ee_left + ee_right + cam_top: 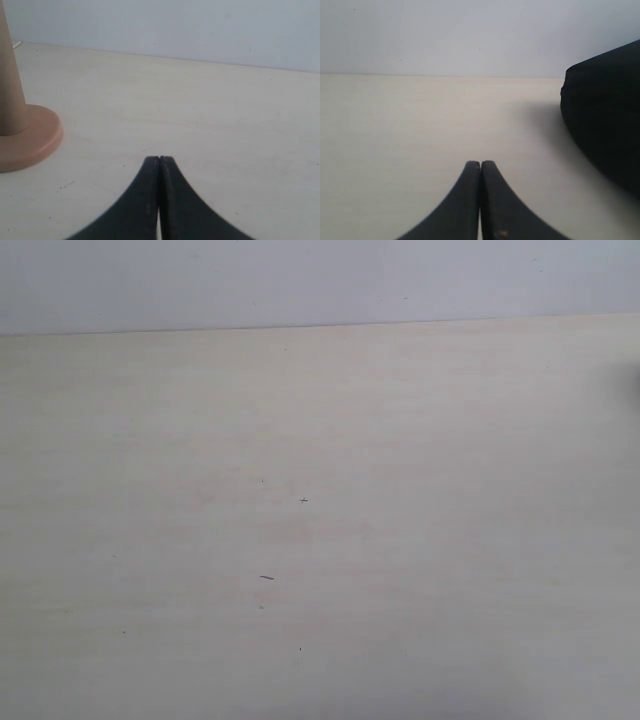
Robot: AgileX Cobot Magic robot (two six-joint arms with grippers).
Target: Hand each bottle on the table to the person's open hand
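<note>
No bottle shows in any view. The pale beige table [320,540] fills the exterior view, bare but for a few tiny dark specks; neither arm appears there. In the left wrist view my left gripper [159,159] is shut, its black fingertips pressed together over the bare table [200,110] with nothing between them. My right gripper [480,163] is shut the same way in the right wrist view, empty, raised over the table [420,125].
A tan stand with a round base [25,140] and an upright post rises close beside the left gripper. A large black rounded object [605,120] sits near the right gripper. A pale wall [300,280] runs behind the table's far edge.
</note>
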